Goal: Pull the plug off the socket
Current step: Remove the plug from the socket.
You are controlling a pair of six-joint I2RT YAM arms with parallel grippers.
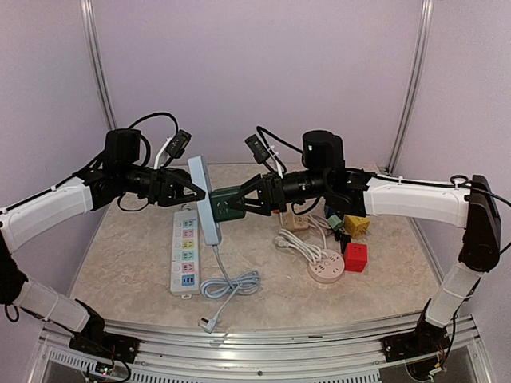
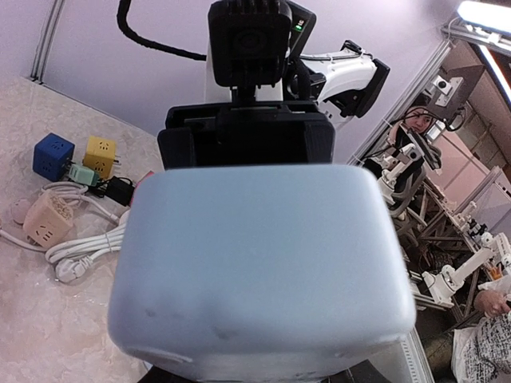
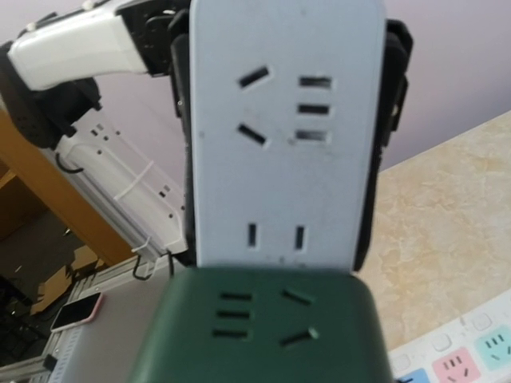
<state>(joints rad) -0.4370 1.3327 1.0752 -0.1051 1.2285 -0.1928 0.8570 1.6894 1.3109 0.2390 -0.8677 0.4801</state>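
Green plug block (image 1: pixel 227 204), clamped in the right gripper (image 1: pixel 243 200) at frame centre, butts rightward off the upright pale-blue power strip (image 1: pixel 210 223) that the left gripper (image 1: pixel 199 191) grasps.

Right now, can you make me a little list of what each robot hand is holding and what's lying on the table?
left gripper: shut on the light blue power strip, held upright above the table
right gripper: shut on the dark green adapter cube
plug and socket: cube sits against the strip's face; its prongs are hidden
on the table: white power strip with coloured sockets, round white socket, red cube, yellow cube
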